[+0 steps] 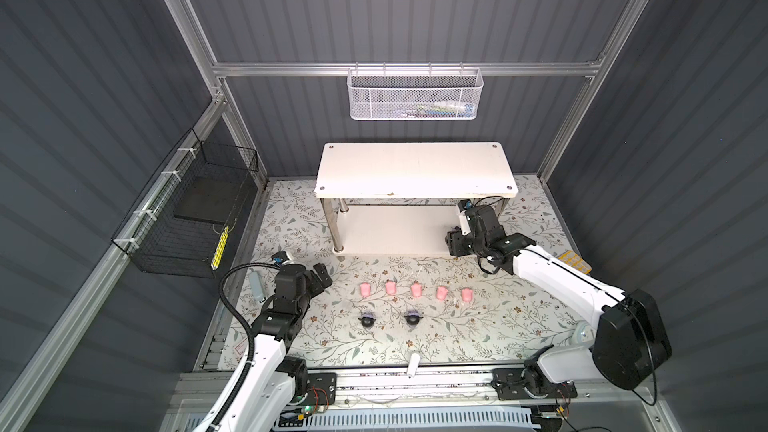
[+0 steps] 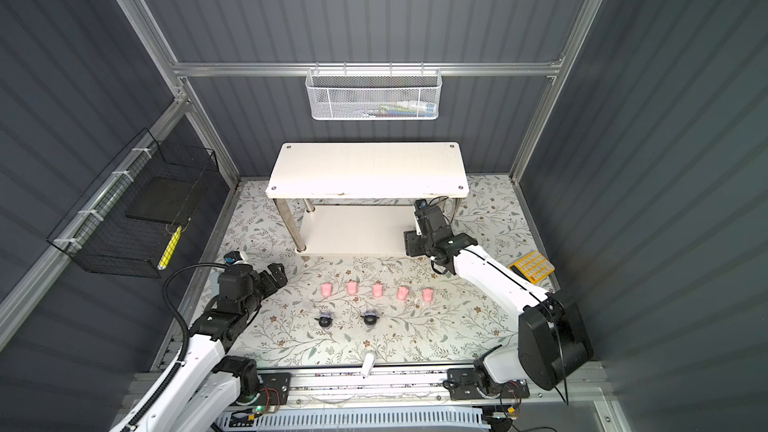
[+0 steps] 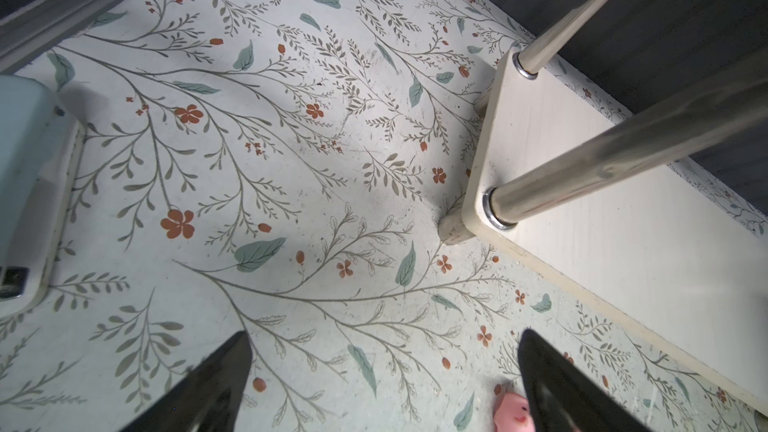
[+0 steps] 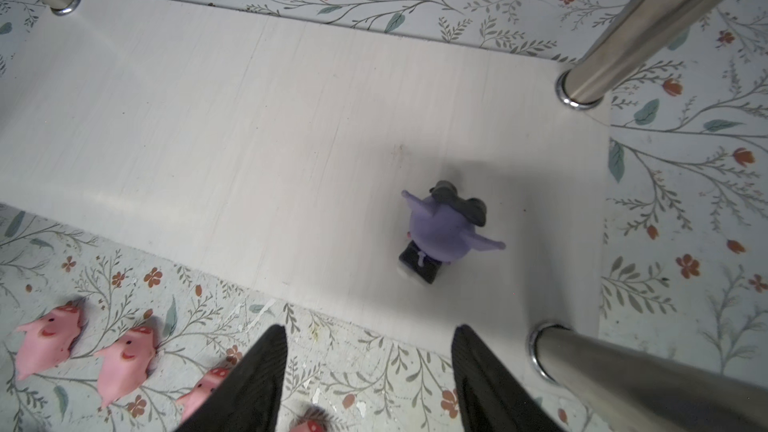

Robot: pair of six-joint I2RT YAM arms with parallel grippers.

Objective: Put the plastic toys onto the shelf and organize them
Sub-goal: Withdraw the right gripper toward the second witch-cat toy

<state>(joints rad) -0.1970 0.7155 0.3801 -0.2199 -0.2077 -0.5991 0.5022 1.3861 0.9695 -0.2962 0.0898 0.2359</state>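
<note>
Floral-print tabletop (image 3: 249, 160): smooth white shelf (image 4: 249, 118) bears a lilac toy (image 4: 444, 234), left pincer (image 3: 385, 333) and right pincer (image 4: 370, 330) spread empty.

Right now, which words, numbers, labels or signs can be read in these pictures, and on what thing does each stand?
None can be read.
Yellow rectangular plastic calculator: key marks too small.
Small red-edged white sticker: blurred.
Packages in the white wire-mesh wall basket: print blurred.
Yellow strip in the black wire basket: marks too small.
</note>
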